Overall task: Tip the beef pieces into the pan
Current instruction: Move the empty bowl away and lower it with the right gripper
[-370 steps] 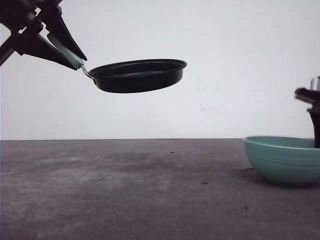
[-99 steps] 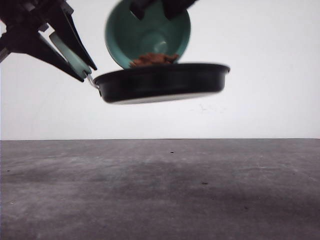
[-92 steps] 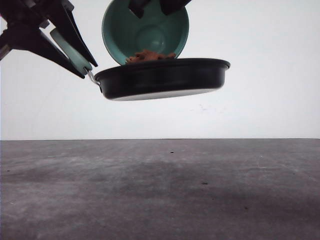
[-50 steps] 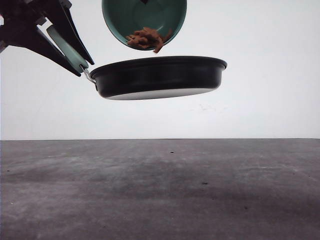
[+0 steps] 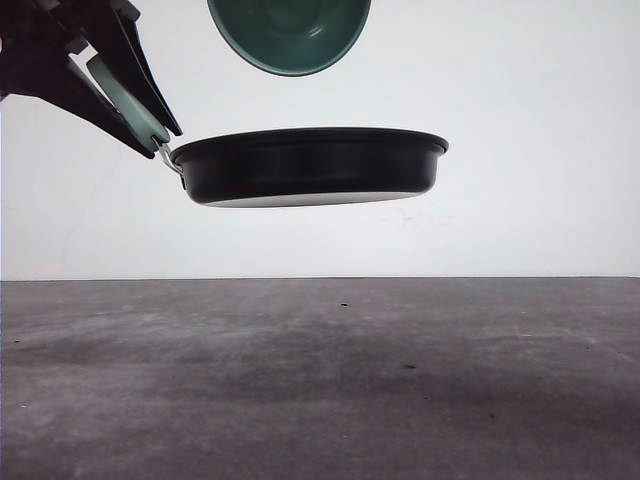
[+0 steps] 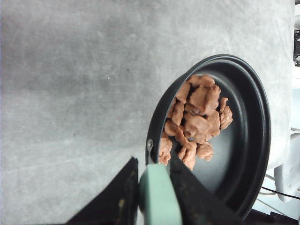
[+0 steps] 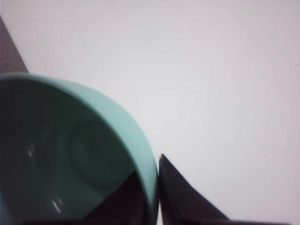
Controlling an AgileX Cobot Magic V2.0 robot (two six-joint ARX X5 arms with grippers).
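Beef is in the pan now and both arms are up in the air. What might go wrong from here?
The pan hangs high above the table, held by the left gripper only at its handle; a slip or tilt would spill it. The beef pieces are heaped toward the handle side, near the rim. The tipped bowl hangs directly above the pan in the right gripper.

Dark grey worktop (image 5: 320,400), mottled w/ paler patches; a few small dark specks (image 5: 409,366) seen on it.

Bare test bench: plain white wall (image 5: 520,120) behind scuffed grey tabletop (image 5: 320,380).
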